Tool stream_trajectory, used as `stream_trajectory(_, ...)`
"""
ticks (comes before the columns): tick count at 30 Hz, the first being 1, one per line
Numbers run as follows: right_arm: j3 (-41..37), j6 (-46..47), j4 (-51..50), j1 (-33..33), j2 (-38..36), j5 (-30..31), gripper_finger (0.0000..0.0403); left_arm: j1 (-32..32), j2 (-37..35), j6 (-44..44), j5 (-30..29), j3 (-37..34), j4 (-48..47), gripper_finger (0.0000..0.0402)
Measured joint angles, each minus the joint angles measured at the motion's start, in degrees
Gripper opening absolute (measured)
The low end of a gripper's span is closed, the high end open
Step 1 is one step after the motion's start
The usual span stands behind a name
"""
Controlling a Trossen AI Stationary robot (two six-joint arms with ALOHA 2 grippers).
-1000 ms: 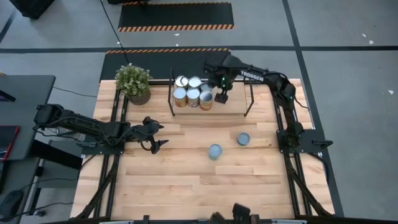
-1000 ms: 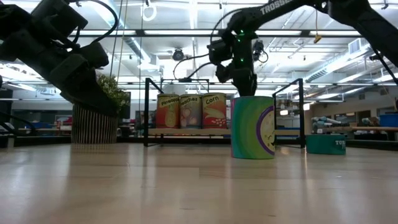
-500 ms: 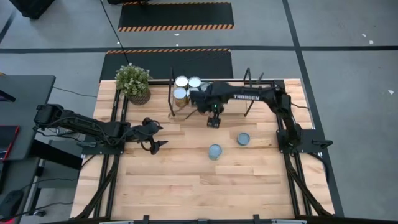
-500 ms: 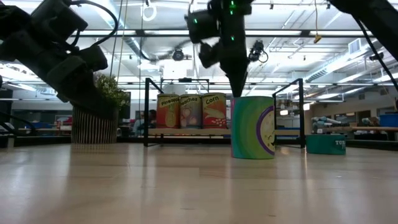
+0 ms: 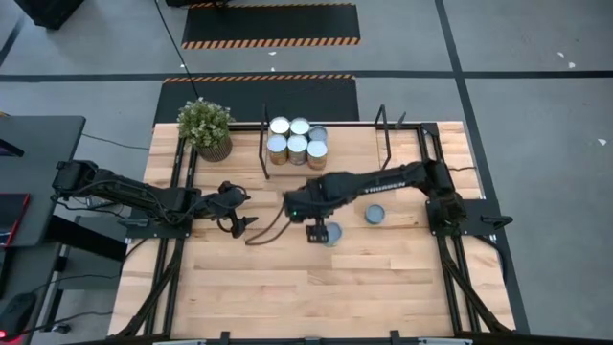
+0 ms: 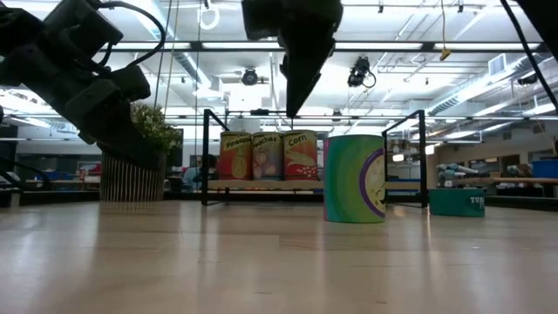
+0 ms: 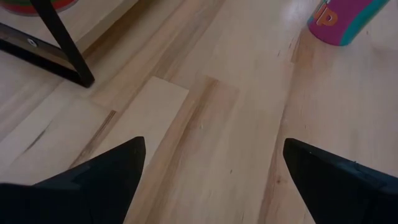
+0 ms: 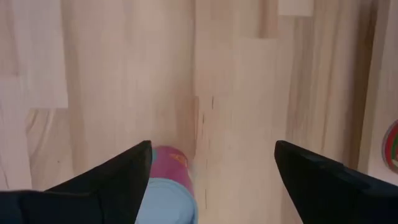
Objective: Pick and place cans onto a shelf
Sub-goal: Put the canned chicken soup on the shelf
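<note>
Six cans [image 5: 295,140] already stand packed together on the shelf [image 5: 350,165], in the upper middle of the high view, and two teal-topped ones are left on the table [image 5: 287,287]. The step in hand looks like the fetch of the next one: the right gripper [image 5: 317,231] hangs over the middle of the high view, just to the left of the nearer loose can [image 5: 333,234], its fingers spread with nothing between them. In the right wrist view that can's pale blue top and pink side [image 8: 169,193] sit beside one finger rather than centred in the gap (so it is not lined up yet, I would say). The other loose can [image 5: 374,214] stands to the right, well apart from the shelf. The next move calls for shifting over the can until it sits between the fingers, then lowering and closing. The left gripper [image 5: 236,213] waits at centre left, fingers wide and empty, near the potted plant [image 5: 207,127].
</note>
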Motion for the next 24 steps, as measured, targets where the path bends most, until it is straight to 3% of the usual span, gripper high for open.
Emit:
stream_trajectory(10, -10.01, -1.46, 8.57, 3.93, 0.04, 1.82, 0.0398, 0.00, 0.00, -0.42, 0.00, 0.00, 0.13, 0.0387)
stream_trajectory(13, -11.31, -2.08, 8.94, 4.16, 0.04, 3.49, 0.0396, -0.01, -0.01, -0.42, 0.00, 0.00, 0.13, 0.0387)
stream_trajectory(24, -16.51, 2.41, 6.91, 4.25, 0.04, 0.90, 0.0393, -0.02, 0.00, -1.51, -0.02, 0.00, 0.22, 0.0387)
